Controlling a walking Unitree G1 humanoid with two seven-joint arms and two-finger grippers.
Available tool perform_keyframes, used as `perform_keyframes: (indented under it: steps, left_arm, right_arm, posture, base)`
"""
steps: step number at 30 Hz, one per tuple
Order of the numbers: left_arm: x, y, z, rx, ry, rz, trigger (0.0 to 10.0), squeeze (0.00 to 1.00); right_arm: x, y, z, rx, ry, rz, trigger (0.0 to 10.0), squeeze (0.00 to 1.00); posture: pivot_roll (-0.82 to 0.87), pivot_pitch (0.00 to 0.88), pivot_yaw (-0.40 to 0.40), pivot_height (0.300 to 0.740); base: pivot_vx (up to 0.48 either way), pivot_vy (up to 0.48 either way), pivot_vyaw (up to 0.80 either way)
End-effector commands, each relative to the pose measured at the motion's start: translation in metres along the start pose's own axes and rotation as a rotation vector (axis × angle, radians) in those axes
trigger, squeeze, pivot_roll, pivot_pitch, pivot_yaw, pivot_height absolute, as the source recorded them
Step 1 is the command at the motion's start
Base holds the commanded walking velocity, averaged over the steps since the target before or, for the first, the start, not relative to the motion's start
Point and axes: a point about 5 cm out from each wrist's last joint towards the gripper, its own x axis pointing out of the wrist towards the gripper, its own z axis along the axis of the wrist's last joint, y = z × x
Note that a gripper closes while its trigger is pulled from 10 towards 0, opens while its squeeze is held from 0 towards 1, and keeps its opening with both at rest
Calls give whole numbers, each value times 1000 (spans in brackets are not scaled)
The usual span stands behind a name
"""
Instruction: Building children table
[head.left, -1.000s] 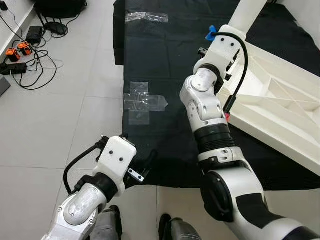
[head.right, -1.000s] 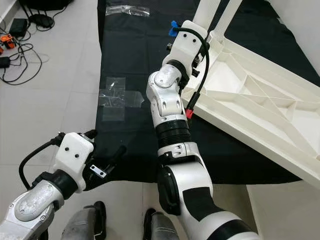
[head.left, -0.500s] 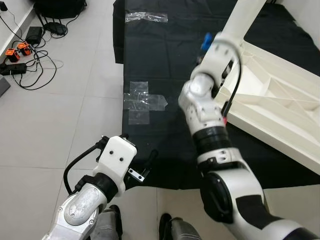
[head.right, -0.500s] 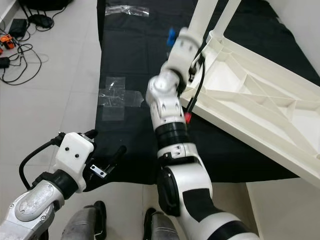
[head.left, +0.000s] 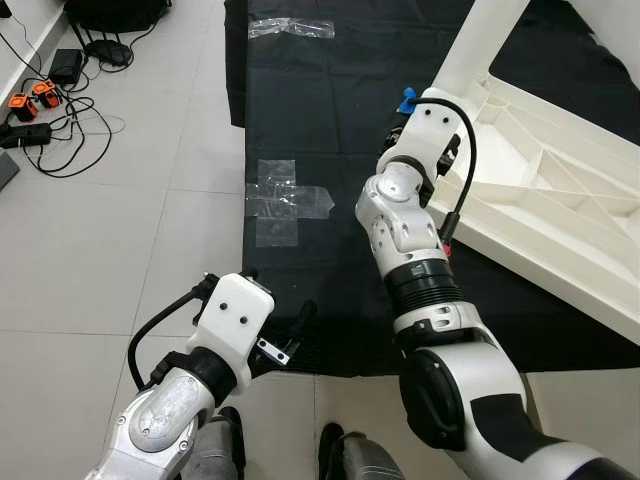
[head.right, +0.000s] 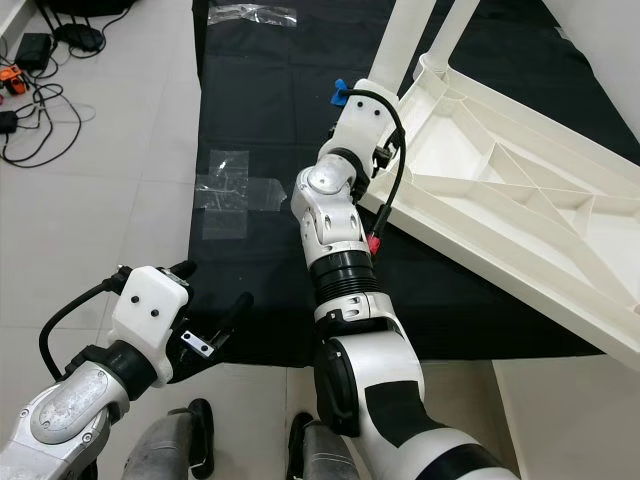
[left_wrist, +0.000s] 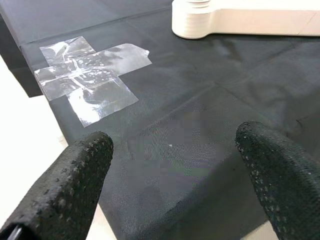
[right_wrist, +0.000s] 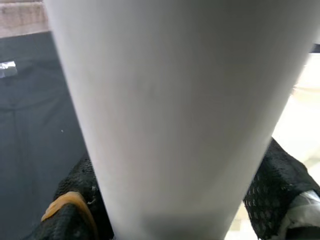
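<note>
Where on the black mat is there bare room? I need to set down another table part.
The black mat is free between the clear tape cross and the upturned table top, and above the cross toward the far tape strip. It is crowded at the right gripper, clamped on the white leg.

Upturned tabletop (head.left: 560, 210) on mat (head.left: 330, 120), tape cross (head.left: 285, 202) to its left
</note>
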Motion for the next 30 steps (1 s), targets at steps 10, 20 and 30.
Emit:
perform_keyframes:
  steps: [10, 20, 30]
  left_arm:
    - [0, -2, -4, -2, 15, -15, 10000, 0]
    - [0, -1, -4, 1, 14, -13, 10000, 0]
    - [3, 0, -4, 6, 8, -16, 10000, 0]
  right_arm:
    - [-19, 0, -8, 46, 7, 87, 10000, 0]
    - [-25, -9, -10, 49, -17, 185, 10000, 0]
    - [-23, -23, -12, 29, -31, 281, 10000, 0]
  posture:
    - [99, 273, -117, 740]
    - [96, 262, -115, 740]
    - [98, 241, -110, 740]
  base:
    - [0, 0, 0]
    - [0, 0, 0]
    - [0, 0, 0]
